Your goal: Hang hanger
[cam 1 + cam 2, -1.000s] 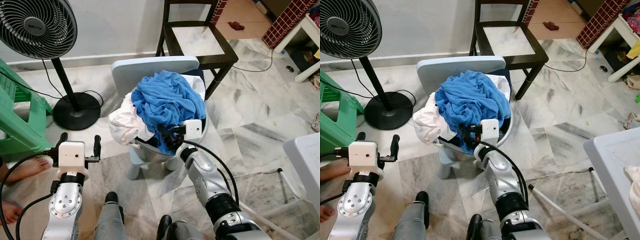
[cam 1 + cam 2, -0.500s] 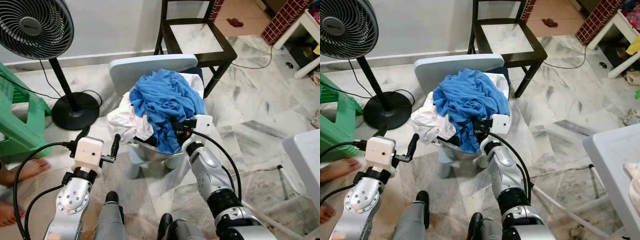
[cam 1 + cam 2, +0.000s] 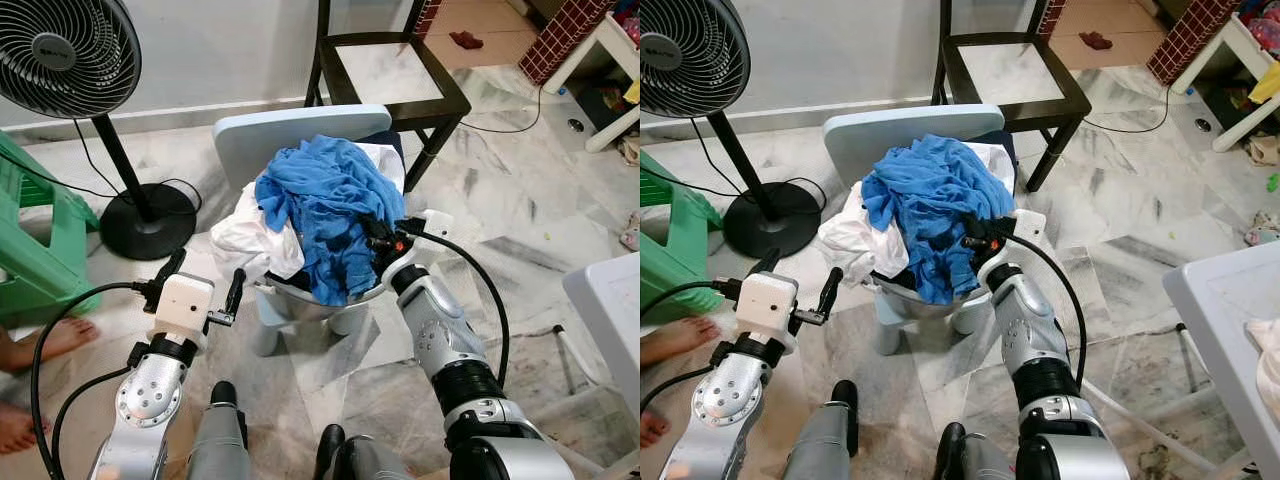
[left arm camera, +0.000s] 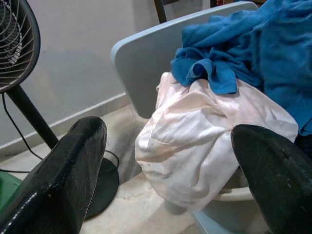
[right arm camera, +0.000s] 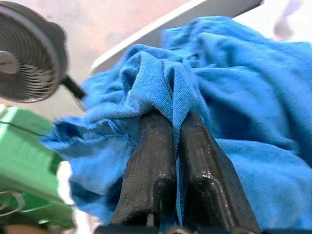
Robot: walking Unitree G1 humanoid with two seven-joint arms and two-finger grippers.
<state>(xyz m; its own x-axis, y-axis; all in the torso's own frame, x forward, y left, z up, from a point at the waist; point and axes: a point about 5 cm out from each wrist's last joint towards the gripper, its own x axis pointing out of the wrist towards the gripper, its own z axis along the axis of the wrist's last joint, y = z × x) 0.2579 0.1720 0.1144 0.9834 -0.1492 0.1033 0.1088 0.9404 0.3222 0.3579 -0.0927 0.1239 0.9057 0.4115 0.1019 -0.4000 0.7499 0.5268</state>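
Your right gripper (image 5: 169, 127) sits against a heap of laundry in a basin (image 3: 300, 296) on a pale blue child's chair (image 3: 290, 135). A white garment (image 4: 204, 141) hangs off the heap on the left side of it, straight ahead of your left gripper (image 3: 202, 280), whose fingers stand wide apart and empty. Beyond stand a dark wooden chair (image 3: 385, 75) and a fan (image 3: 70, 55) (a bare foot (image 3: 45, 340) rests outside your left arm). Your right fingers are pinched together on a fold of the blue cloth (image 5: 229, 87). I can't make out a hanger.

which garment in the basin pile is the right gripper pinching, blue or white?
The blue cloth on top of the pile: the right gripper is shut on a fold of it. The white garment hangs off the pile's left side, ungripped, facing the open left gripper.
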